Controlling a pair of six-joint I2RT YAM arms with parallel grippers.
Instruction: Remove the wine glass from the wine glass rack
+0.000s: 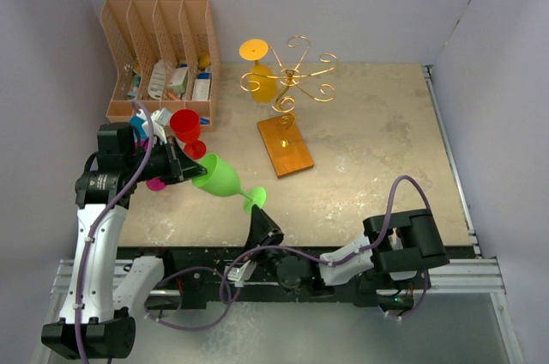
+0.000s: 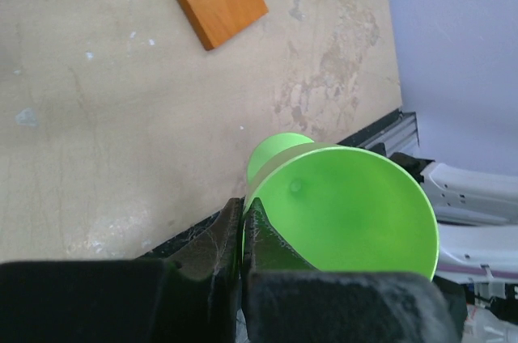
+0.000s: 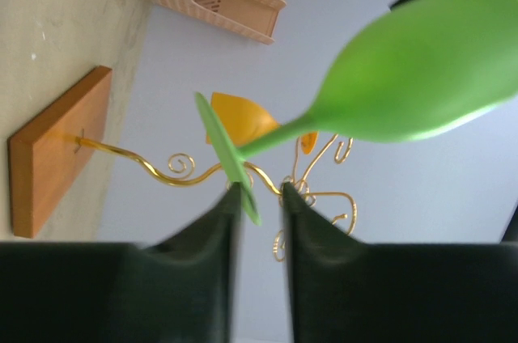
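A: Where's the green glass?
B: Off the rack, tilted in the air near left, well apart from it; the left gripper pinches its bowl rim, the right gripper stands narrowly apart round the foot's edge
A: Handling?
B: Probably light, stiff plastic, smooth; the stem looks the safest hold

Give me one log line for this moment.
left pincer shut on green glass rim | right pincer open at its foot | green glass off rack | yellow glass hanging on rack
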